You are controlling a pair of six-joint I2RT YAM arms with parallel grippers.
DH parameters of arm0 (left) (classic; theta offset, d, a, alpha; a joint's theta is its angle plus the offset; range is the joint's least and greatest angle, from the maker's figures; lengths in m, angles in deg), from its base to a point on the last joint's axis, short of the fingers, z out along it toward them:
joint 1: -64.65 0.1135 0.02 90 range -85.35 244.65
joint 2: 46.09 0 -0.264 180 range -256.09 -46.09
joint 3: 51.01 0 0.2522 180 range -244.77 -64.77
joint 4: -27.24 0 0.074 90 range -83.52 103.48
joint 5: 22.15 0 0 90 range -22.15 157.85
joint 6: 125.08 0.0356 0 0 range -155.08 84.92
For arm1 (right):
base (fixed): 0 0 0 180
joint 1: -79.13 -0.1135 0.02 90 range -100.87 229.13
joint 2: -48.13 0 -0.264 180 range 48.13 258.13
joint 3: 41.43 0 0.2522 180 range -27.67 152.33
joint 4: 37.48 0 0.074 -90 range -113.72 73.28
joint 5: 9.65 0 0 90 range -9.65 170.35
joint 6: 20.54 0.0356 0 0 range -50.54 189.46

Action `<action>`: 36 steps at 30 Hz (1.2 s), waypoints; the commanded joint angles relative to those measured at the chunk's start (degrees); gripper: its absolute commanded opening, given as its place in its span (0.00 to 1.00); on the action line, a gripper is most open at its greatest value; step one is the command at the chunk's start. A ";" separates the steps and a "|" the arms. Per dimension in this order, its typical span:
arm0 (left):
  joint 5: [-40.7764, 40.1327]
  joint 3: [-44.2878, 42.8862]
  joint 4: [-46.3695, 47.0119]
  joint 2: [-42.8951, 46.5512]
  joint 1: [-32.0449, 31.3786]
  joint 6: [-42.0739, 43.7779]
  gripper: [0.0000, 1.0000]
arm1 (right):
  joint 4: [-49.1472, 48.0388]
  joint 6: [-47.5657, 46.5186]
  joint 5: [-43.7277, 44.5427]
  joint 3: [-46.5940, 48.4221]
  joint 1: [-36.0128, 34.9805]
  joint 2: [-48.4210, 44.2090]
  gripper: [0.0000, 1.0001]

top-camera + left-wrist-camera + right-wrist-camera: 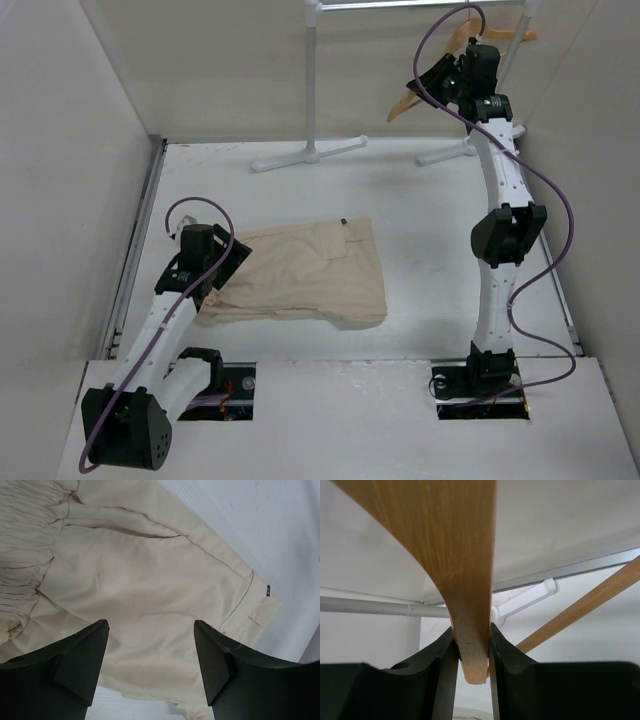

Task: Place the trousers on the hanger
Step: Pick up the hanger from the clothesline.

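The beige trousers point(310, 275) lie folded flat on the white table, left of centre. My left gripper point(236, 258) hovers over their left end, by the gathered waist. In the left wrist view it point(150, 626) is open, with the trousers point(150, 580) spread below and nothing between the fingers. The wooden hanger point(404, 104) hangs at the back right on the rack. My right gripper point(437, 76) is raised to it. The right wrist view shows the right gripper point(471, 628) shut on the lower end of the hanger's point(460, 555) arm, both pads pressed against the wood.
A white rack point(312, 80) stands at the back with feet point(308, 155) on the table and a top rail. White walls close in on the left, back and right. A rack foot point(520, 602) and the hanger's bottom bar point(585, 607) show behind the right fingers.
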 commanded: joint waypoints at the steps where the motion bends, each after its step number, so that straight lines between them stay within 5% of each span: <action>1: 0.15 -2.85 1.58 0.09 -0.15 0.30 0.67 | -1.45 -2.31 -0.59 2.35 -0.14 -5.37 0.19; 20: 0.24 -6.10 0.79 2.29 -1.12 0.56 0.67 | -5.66 -1.17 -2.26 -16.28 -6.91 -16.71 0.19; 36: 3.05 -25.42 7.46 -6.67 -9.56 6.01 0.69 | -9.36 -1.08 -4.02 -45.09 -16.48 -37.09 0.19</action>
